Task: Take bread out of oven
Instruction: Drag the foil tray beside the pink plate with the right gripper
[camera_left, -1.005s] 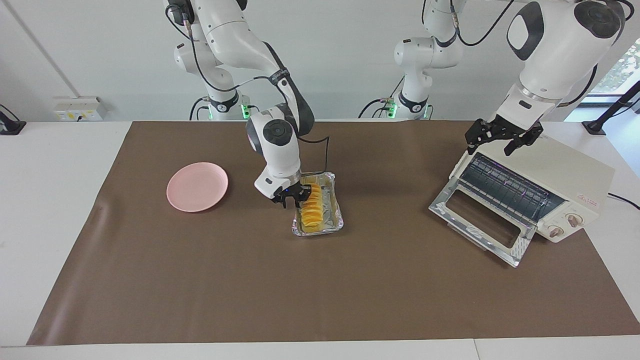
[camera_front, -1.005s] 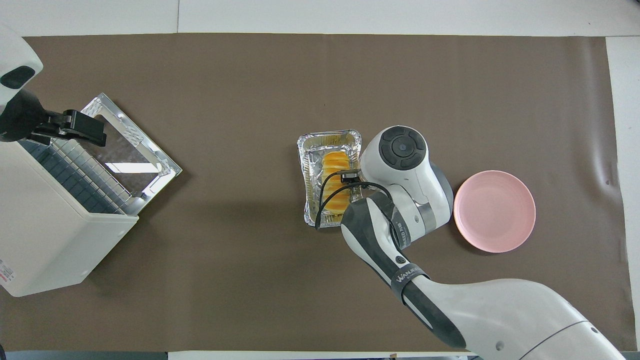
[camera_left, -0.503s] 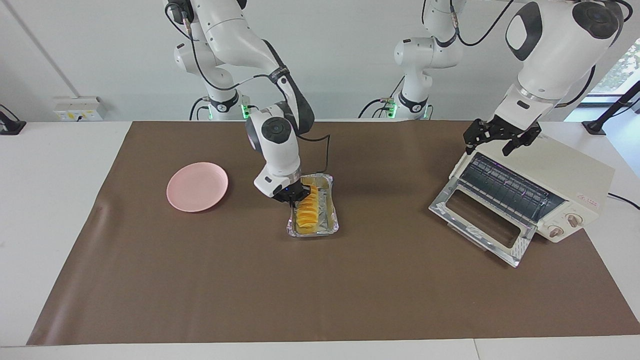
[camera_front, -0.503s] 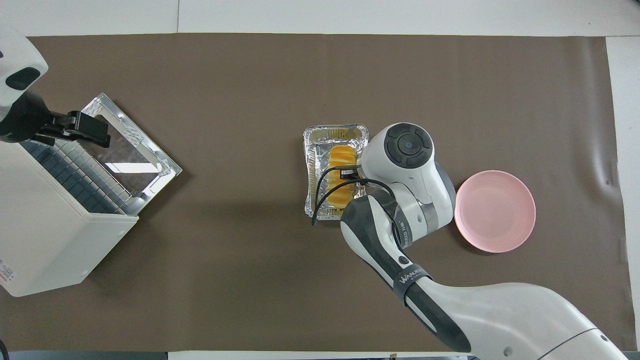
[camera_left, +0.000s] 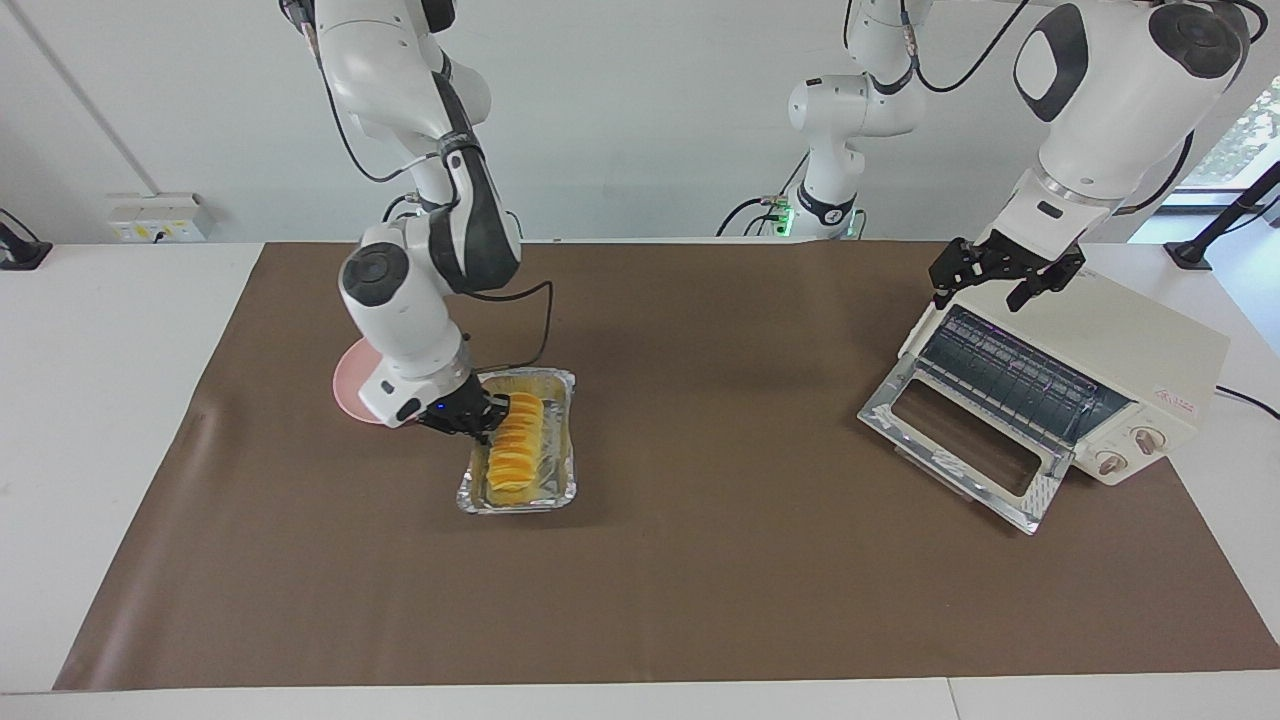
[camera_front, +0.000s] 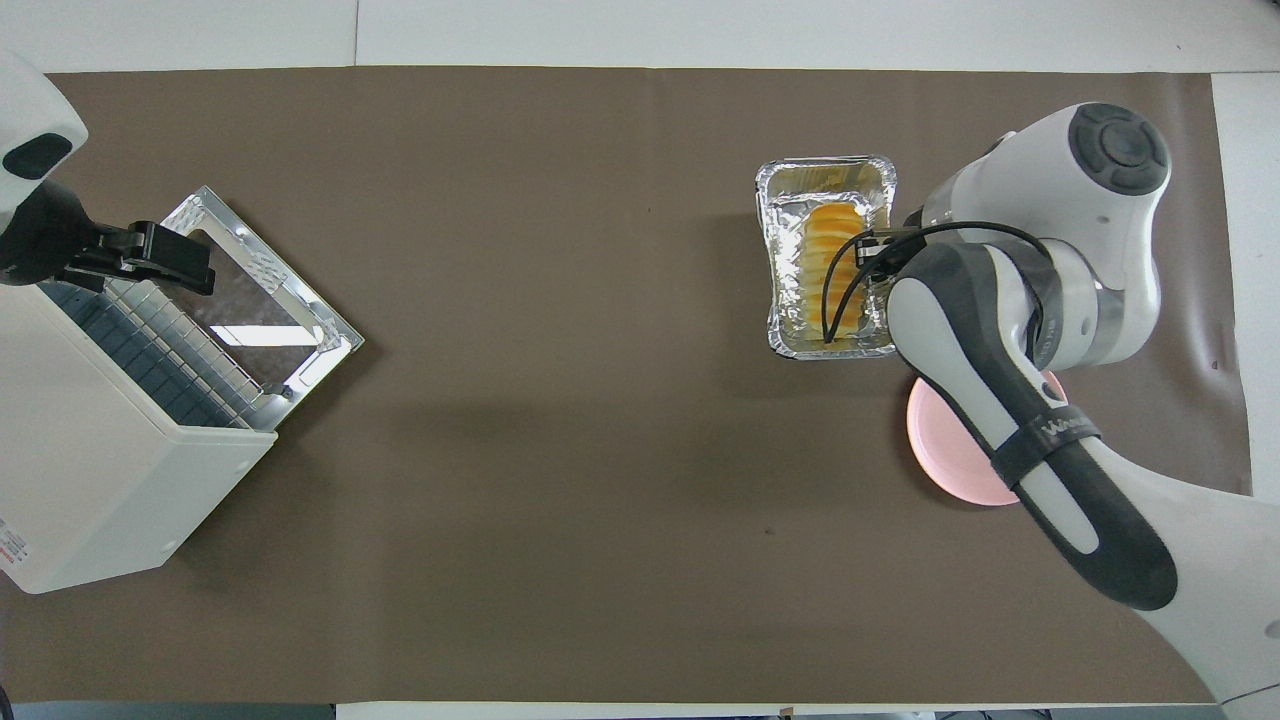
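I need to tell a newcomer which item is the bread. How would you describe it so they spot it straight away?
Start at the brown mat and go toward the right arm's end, away from the cream oven. A crinkled silver foil tray sits there beside the pink plate, with the right gripper shut on its rim. The bread is the ridged yellow-orange loaf lying inside, the only sliced-looking thing.

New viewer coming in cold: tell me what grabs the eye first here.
First, the yellow bread in its foil tray, gripped by the right tool beside the pink plate. Then the oven, door dropped open and rack bare, at the left arm's end, the open left tool above it.
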